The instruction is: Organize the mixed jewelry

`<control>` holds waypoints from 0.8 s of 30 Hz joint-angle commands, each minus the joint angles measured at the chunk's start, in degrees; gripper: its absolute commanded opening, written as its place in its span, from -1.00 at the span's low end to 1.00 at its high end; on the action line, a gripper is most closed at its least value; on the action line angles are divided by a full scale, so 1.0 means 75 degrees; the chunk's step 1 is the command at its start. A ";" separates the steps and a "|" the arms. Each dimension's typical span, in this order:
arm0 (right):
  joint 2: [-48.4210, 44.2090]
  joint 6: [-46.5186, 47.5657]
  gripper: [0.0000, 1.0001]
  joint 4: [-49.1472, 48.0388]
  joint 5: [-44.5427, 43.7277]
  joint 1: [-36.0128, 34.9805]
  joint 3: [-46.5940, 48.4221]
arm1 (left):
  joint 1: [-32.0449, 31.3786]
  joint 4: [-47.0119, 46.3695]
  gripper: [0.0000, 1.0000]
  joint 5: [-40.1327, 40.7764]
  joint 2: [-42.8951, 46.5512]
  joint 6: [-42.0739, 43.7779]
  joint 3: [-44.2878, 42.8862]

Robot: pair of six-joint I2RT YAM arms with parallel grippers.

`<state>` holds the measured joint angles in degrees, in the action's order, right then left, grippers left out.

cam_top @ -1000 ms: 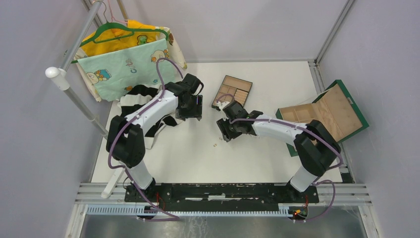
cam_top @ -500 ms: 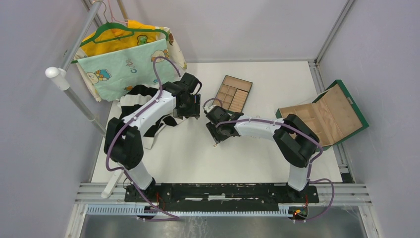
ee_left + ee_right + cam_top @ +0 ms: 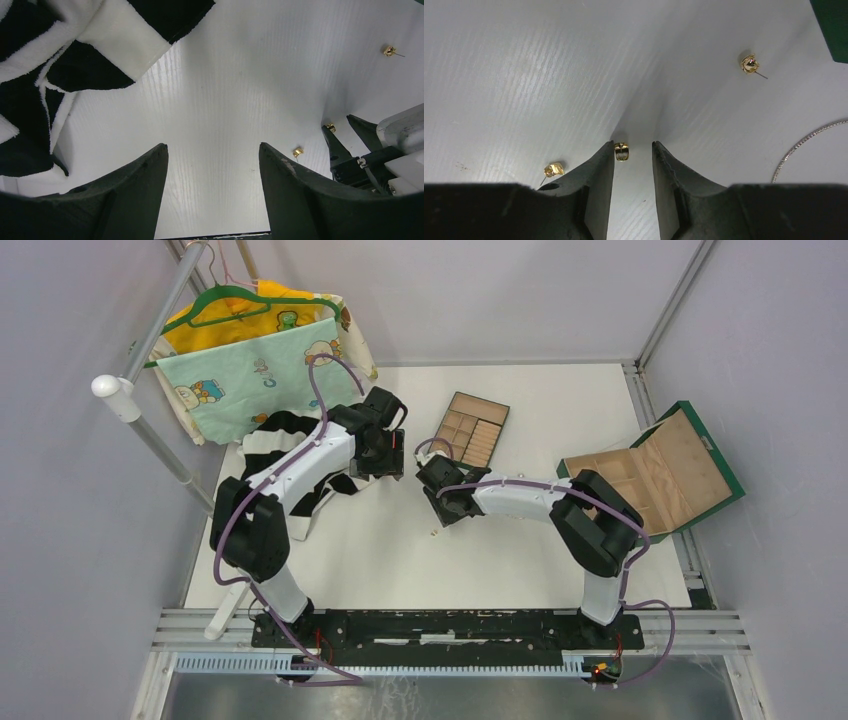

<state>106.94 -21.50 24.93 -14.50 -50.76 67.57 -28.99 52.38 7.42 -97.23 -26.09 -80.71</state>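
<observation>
Gold pieces (image 3: 621,151) number three, with one silvery wire hoop (image 3: 804,140).

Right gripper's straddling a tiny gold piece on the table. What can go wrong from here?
1. The gold piece sits off-centre in the right gripper, close against one finger; closing may flick or roll it out instead of pinching it.
2. A gold stud lies just outside that same finger; a scrape could knock it away.
</observation>
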 commanded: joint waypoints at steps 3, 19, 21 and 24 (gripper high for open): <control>-0.0181 -0.0105 -0.27 0.0109 -0.0186 0.0017 -0.0250 | 0.0023 -0.0023 0.47 0.0065 0.0143 0.0044 -0.0237; -0.0231 -0.0194 -0.53 -0.0375 0.0372 0.0348 -0.0656 | 0.0021 -0.0058 0.47 0.0019 0.0158 0.0080 -0.0145; -0.0231 -0.0187 -0.58 -0.0321 0.0321 0.0346 -0.0590 | 0.0021 -0.0058 0.47 0.0039 0.0150 0.0074 -0.0148; -0.0289 -0.0184 -0.66 -0.0231 0.0260 0.0370 -0.0520 | 0.0011 -0.0058 0.46 0.0032 0.0155 0.0080 -0.0167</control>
<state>104.90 -22.72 20.25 -11.42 -48.34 63.81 -28.99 52.38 7.40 -97.23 -26.09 -80.71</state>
